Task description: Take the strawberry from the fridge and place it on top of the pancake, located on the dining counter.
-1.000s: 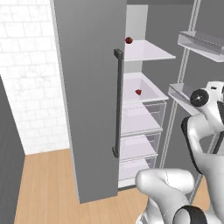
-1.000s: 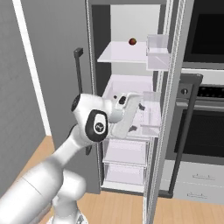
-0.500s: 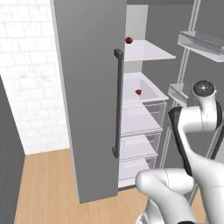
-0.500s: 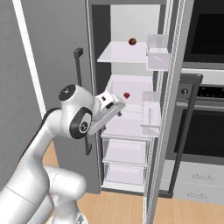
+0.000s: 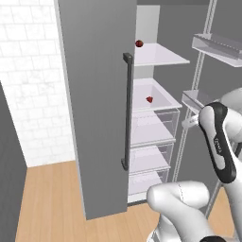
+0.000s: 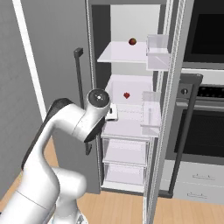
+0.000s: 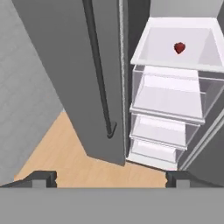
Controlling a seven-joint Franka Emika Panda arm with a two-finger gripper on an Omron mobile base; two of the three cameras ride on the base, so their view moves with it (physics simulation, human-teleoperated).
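The fridge [image 5: 94, 94] stands with only its right door swung open. On its white middle shelf lies the strawberry [image 5: 149, 99] [image 6: 126, 95] [image 7: 179, 47], small and bright red. My gripper [image 7: 110, 178] is open with nothing between its fingertips [image 7: 41, 177]; it hangs well in front of the fridge and higher than the berry, which sits at the hand view's upper right. In the right base view the arm's wrist joint [image 6: 98, 98] covers most of the hand. The pancake and the dining counter are out of view.
A darker, rounder red fruit [image 5: 139, 43] [image 6: 132, 41] sits on the upper shelf. Clear drawers [image 7: 168, 98] stack below the berry's shelf. The left door's dark bar handle [image 7: 98, 70] is close by. Door bins [image 6: 157, 52] and an oven [image 6: 205, 131] lie to the right.
The arm has swung across in front of the open fridge and its wrist has folded, with the hand now tucked behind the joint in the right base view. The gripper stays open.
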